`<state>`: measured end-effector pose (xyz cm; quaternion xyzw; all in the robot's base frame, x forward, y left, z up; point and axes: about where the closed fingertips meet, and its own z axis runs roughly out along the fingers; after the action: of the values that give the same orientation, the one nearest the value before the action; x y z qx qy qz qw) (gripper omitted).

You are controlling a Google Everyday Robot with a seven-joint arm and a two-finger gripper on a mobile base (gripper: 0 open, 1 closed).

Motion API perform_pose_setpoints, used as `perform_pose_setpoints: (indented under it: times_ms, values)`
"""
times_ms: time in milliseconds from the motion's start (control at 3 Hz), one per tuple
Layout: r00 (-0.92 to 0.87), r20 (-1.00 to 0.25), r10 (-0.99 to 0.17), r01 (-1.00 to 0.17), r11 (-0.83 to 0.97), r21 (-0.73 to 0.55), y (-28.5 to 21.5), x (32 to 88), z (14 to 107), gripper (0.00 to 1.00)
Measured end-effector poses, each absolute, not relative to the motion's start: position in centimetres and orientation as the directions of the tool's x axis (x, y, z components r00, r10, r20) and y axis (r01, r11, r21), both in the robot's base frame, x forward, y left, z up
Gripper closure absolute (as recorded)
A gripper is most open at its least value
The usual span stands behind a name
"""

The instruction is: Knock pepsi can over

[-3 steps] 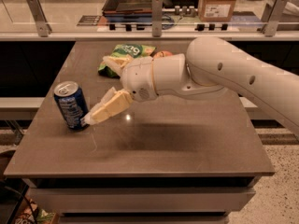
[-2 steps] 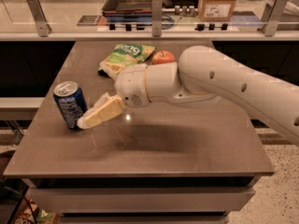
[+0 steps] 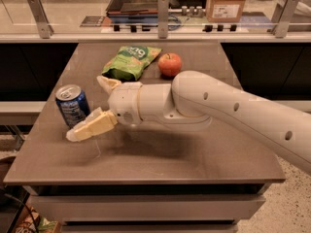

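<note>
Camera view: we see the pepsi can (image 3: 72, 106) standing upright near the left edge of the desk (image 3: 194, 154), so its long axis is vertical. The hand (image 3: 91, 108) is just beside it on the right of the view, low over the desk. Its two fingers (image 3: 92, 125) are apart: one reaches in front of the can's lower right side, the other points behind the can. The can therefore lies to the left of the hand, at the mouth of the spread fingers. We cannot tell whether the front finger touches it. We judge that a sideways push toward the left edge, against the can's wall, should tip it. The green snack bag (image 3: 130, 61) and the apple (image 3: 170, 64) lie well behind.
</note>
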<state>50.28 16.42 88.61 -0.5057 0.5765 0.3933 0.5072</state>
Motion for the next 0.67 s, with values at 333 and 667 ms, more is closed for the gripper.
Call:
perform_pose_setpoints:
  times_ms: [333, 667]
  values:
    - [0.024, -0.99, -0.137, -0.979, 0.199, -0.052, 17.81, 49.95, 88.6, 0.0]
    - [0.038, -0.993, -0.113, -0.975, 0.213, -0.062, 18.72, 49.85, 88.87, 0.0]
